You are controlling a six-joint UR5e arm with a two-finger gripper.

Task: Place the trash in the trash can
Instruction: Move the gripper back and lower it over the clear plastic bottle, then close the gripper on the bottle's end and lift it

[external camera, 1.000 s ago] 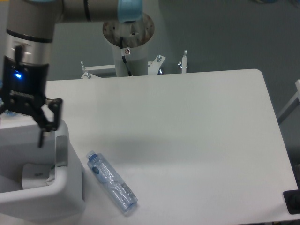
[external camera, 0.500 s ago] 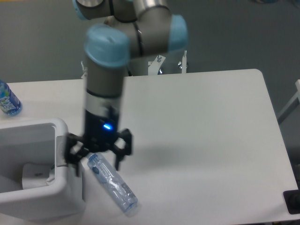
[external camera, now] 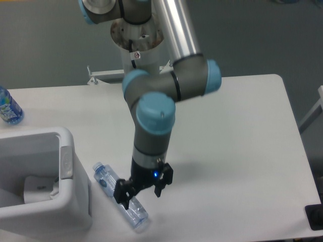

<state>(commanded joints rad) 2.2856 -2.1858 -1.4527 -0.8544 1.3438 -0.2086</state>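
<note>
Gripper (external camera: 140, 192) hanging w/ fingers spread wide over bottle (external camera: 120, 196) lying near table's (external camera: 227, 126) front edge, beside trash can (external camera: 43, 204). 2nd bottle (external camera: 8, 108) standing at left edge.

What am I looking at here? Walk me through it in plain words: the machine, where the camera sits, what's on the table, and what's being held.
This is a robot arm made of grey tubes with light blue joint caps, bolted to a post behind a white table. One fixed camera looks down on it from the front, above the table. At the arm's tip is a black two-finger claw, open and lowered over a clear plastic bottle with a blue cap, which lies flat on the table. Nothing is held yet. At the left stands a white bin with something white inside. Another bottle with a blue label sits at the far left edge.
</note>
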